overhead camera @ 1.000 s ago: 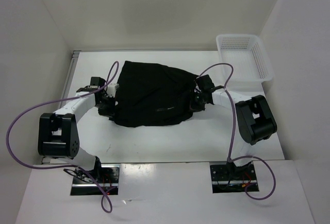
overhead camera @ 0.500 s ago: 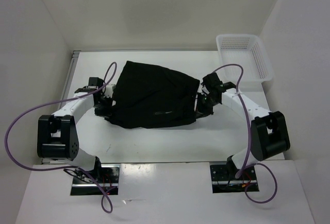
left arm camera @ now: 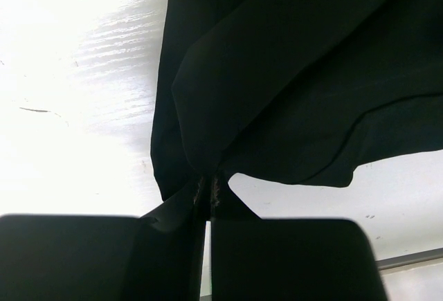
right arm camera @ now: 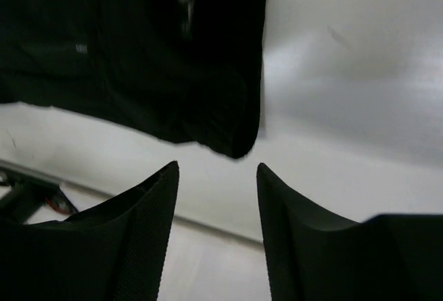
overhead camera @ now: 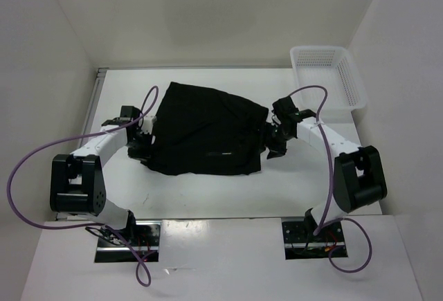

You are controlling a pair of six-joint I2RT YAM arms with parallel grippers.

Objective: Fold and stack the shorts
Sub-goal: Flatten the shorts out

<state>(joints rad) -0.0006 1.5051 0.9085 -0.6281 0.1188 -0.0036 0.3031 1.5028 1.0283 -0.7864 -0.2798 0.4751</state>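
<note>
Shorts [overhead camera: 208, 138], black and loosely bunched, lie mid-worktop [overhead camera: 208, 194] in the top view, between the two hands. The left hand [overhead camera: 142, 143] touches their left edge, and the right hand [overhead camera: 274, 142] sits just beside their right edge. A white basket [overhead camera: 317, 49] stands at the far right corner. Left wrist view: fingers pressed together, pinching a fold at the shorts' edge. Right wrist view: fingers spread apart, nothing between them, with a corner of the shorts lying just beyond the fingertips.

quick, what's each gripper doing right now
Left gripper: closed, pinching an edge of the shorts.
Right gripper: open, holding nothing.
</note>
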